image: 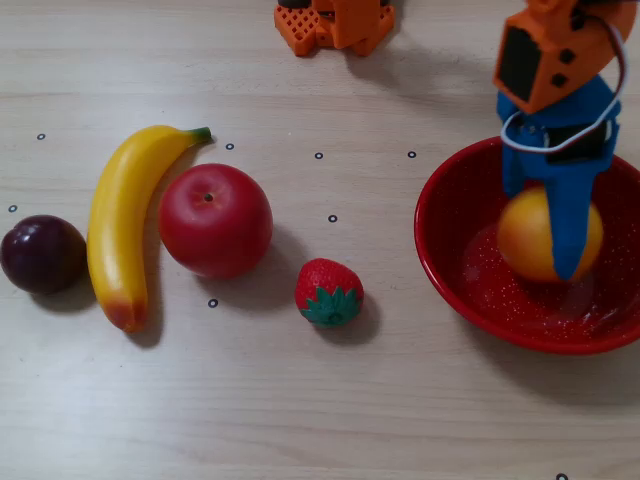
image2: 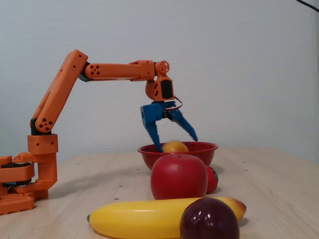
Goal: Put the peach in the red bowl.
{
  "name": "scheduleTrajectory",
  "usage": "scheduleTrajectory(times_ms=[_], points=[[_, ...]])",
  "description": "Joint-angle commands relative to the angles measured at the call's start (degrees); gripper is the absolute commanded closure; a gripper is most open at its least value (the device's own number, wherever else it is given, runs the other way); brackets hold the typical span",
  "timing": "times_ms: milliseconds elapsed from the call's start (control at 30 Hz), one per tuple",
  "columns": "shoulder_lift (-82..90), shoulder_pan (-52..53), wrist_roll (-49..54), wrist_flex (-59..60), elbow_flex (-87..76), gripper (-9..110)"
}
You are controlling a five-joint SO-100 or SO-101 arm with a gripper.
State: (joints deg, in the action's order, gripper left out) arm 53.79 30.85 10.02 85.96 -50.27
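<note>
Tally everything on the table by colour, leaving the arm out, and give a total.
Red: 3, the apple, the strawberry and the red bowl
Yellow: 1, the banana
Yellow-orange: 1, the peach, inside the bowl
Dark purple: 1, the plum
Total: 6

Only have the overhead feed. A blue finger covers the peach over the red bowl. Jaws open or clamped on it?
Observer: Open. In the fixed view the gripper has its jaws spread wide, not squeezing the peach.
Operator: Peach hanging or down in the bowl?
Observer: Down. Only its top shows above the rim of the red bowl.
Operator: Fingertips clear of the rim?
Observer: One finger dips to about rim level beside the peach; the other finger ends above the rim.
</note>
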Motion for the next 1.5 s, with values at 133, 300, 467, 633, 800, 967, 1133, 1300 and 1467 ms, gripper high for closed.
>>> scheduleTrajectory(times_ms=[133, 300, 467, 633, 800, 967, 1133, 1300, 1467], points=[[13.4, -4.3, -1.8, -7.0, -0.1, 95], [33.7, -7.8, -2.9, -9.4, -11.8, 101], [59.8, -14.1, -6.1, -12.4, -32.4, 101], [83.5, -23.1, -8.8, -13.8, -57.2, 101], [107.5, -26.1, -12.8, -16.1, -82.6, 101], [123.7, -27.5, -13.6, -22.9, -104.9, 101], [129.9, -27.5, -14.6, -32.0, -122.1, 101], [130.0, -26.9, -9.5, -33.0, -124.3, 101], [129.9, -27.4, -14.9, -32.8, -124.3, 101]])
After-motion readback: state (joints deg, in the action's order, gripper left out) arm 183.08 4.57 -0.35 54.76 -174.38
